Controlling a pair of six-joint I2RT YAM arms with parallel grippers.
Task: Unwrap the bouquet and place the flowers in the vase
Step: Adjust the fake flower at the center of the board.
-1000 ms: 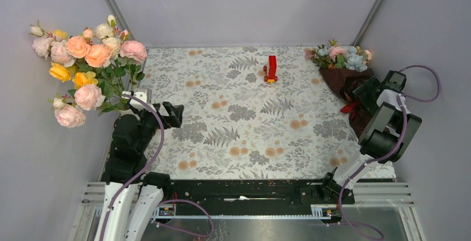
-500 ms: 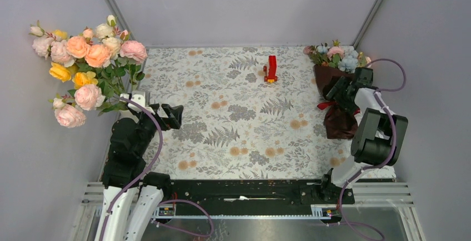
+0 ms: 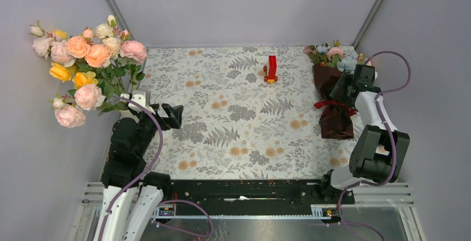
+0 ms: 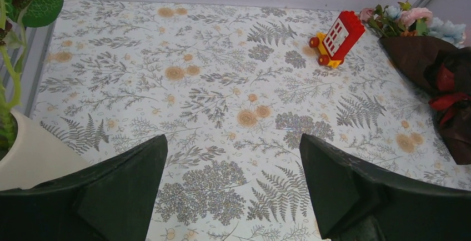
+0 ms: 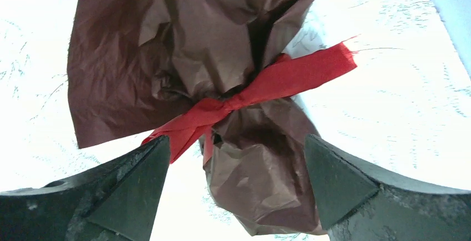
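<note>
The right tool (image 3: pixel 340 90) is hovering with its fingers spread wide, gripping nothing, over the bouquet wrapped in crinkly dark red paper (image 3: pixel 335 120). The bouquet is lying on the fern-patterned desk (image 3: pixel 239 119) directly beneath that tool. Its small pale blue and pink flowers (image 3: pixel 336 55) are pointing beyond the tool toward the far corner, and its wrapped stem end is trailing back toward the arm's base. In the right wrist view the flat red ribbon (image 5: pixel 289 74), knotted round the paper's waist, is sitting between the two fingers. One ribbon tail is reaching right up to the finger on the left of that view, though contact cannot be told. The left tool (image 4: pixel 233 141) is likewise standing wide and holding nothing, hanging above bare desk. The plain white vase (image 4: pixel 30 160) is sitting just beside its finger at the left of the left wrist view, with green stems rising from it. A small red toy block on a yellow base with red wheels (image 4: pixel 339 36) is standing well ahead of this tool.
</note>
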